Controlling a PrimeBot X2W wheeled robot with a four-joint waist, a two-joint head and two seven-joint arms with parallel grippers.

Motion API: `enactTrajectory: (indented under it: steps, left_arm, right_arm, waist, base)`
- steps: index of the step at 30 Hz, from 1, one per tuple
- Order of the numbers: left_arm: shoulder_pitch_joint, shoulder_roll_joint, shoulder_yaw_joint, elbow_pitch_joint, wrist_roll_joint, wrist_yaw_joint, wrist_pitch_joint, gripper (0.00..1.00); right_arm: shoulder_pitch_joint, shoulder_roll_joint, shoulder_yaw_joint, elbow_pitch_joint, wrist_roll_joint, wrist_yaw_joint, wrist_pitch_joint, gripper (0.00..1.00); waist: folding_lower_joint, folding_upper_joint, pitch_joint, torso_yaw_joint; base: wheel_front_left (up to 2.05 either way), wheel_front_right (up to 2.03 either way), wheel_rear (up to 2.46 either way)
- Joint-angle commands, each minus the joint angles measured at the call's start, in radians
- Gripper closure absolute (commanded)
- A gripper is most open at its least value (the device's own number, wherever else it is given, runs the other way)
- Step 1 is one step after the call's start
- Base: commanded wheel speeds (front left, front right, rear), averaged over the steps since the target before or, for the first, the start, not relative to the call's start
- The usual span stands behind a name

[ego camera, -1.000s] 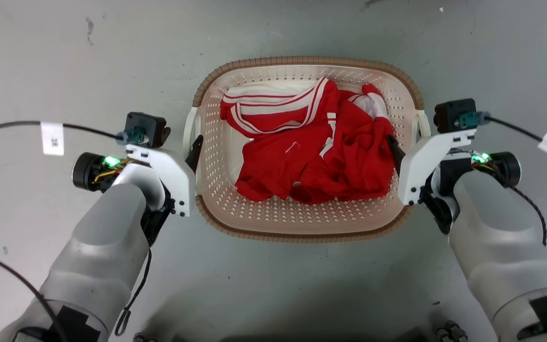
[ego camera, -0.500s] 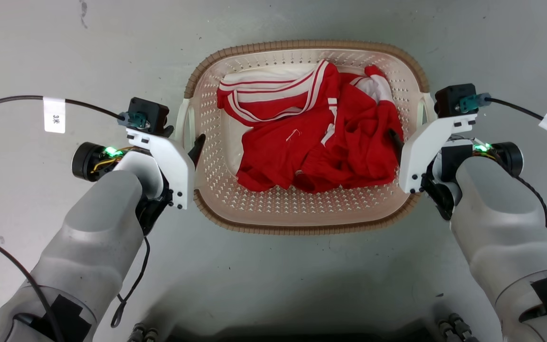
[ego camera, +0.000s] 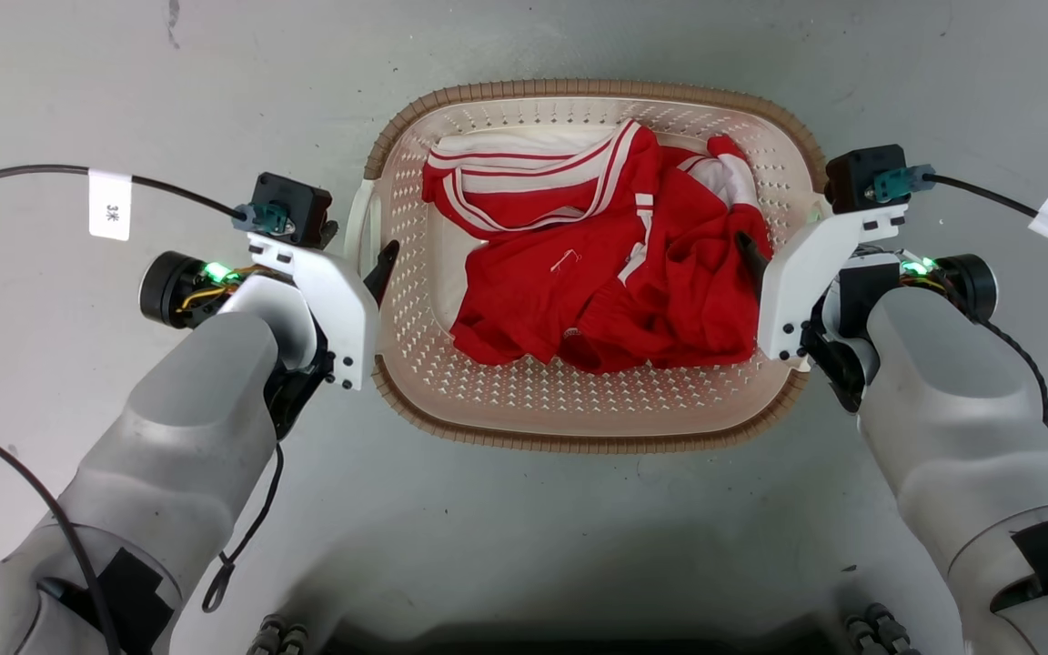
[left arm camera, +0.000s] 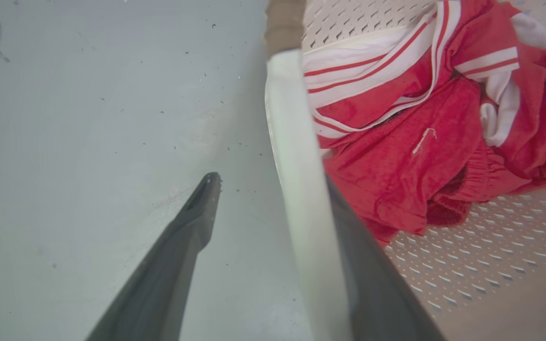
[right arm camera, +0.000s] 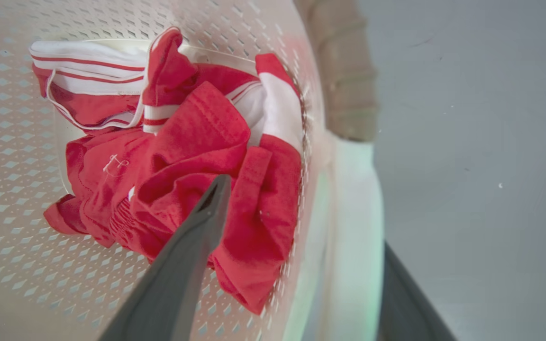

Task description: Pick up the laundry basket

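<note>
While the head view itself has shifted (floor scuff at top L now nearer the edge), the laundry basket takes up a bit more of the frame than 1 s ago, and both wrists have kept their places at its two short ends. Part of that is camera, so read w/ caution, and the still-open grippers suggest this is still the approach, not the lift starting. Basket sits centre of the head view, betw. the two forearms, red-and-white clothes heaped inside. Can't tell whether its base is off the floor yet. Left gripper: fingers spread, straddling the white left handle. One finger is outside over bare floor w/ a visible gap to the handle, the other inside the basket, close against the handle's inner face. Right gripper: same setup mirrored, fingers spread astride the right handle, inner finger over the red cloth, outer one outside the wall. Neither pair looks clamped, so no load rides on the fingers yet. Meaning for task: grasp placement done and both handles straddled. What's left is closing both grippers, then an even rise. Risk: uneven arm height tips the basket, or a handle slips off an unclamped finger.
</note>
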Motion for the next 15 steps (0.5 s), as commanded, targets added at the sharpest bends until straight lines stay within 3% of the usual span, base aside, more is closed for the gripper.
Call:
enactTrajectory:
  steps: [1, 2, 3, 4, 15]
  left_arm:
    - [-0.013, 0.004, -0.011, 0.005, -0.012, 0.001, 0.000, 0.00]
    - [-0.015, 0.004, -0.018, 0.006, -0.019, 0.001, 0.004, 0.00]
    - [-0.015, 0.003, -0.024, 0.006, -0.030, 0.001, 0.011, 0.19]
    - [-0.016, 0.009, -0.047, -0.006, -0.057, 0.001, 0.023, 1.00]
    - [0.022, 0.027, -0.139, -0.036, -0.144, 0.001, 0.041, 1.00]
  right_arm:
    - [-0.008, -0.001, 0.009, 0.003, 0.011, -0.001, 0.005, 0.00]
    - [-0.009, -0.001, 0.015, 0.004, 0.015, -0.001, 0.011, 0.52]
    - [-0.010, -0.001, 0.019, 0.004, 0.019, -0.001, 0.015, 1.00]
    - [-0.011, 0.001, 0.030, 0.005, 0.023, 0.000, 0.022, 1.00]
    - [0.025, -0.004, 0.016, 0.008, -0.026, 0.000, 0.045, 1.00]
  waist:
    - [-0.0001, 0.0000, 0.002, 0.001]
    - [-0.0001, 0.0000, 0.003, 0.002]
    - [-0.0001, 0.0000, 0.004, 0.002]
    - [-0.0001, 0.0000, 0.005, 0.001]
    - [-0.0001, 0.0000, -0.072, -0.011]
  base:
    - [0.00, 0.00, 0.00]
    - [0.00, 0.00, 0.00]
    - [0.00, 0.00, 0.00]
    - [0.00, 0.00, 0.00]
    - [0.00, 0.00, 0.00]
